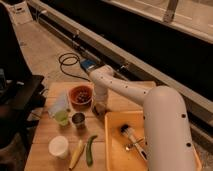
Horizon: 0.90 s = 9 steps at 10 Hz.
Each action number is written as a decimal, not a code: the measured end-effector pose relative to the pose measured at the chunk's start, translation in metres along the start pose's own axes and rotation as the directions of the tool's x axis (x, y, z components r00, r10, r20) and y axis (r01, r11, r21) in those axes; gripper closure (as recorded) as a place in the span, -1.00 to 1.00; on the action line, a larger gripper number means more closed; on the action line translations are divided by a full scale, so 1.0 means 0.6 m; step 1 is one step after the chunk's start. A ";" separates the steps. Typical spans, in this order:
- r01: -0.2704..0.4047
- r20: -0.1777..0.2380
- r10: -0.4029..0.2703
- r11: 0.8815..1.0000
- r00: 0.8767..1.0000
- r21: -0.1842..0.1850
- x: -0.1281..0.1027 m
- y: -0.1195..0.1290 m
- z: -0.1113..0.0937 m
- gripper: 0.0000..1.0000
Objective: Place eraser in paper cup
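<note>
The gripper hangs low over the table's middle, between the bowl and the tray's far-left corner. Whether it is released or clenched I cannot tell. The eraser is hidden from view. The paper cup stands upright near the front-left corner.

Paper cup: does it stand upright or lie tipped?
Upright: the paper cup shows its round mouth facing up. The gripper is low, beside the red bowl.
</note>
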 end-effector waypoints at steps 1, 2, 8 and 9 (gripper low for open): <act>-0.022 -0.006 0.022 1.000 1.000 0.002 0.000 0.003 -0.001 0.41; -0.053 -0.012 0.053 0.999 0.999 -0.001 -0.001 0.010 -0.007 0.60; -0.350 -0.111 0.347 0.937 0.931 -0.008 -0.001 0.095 -0.151 1.00; -0.368 -0.134 0.365 0.930 0.921 0.000 -0.004 0.094 -0.181 1.00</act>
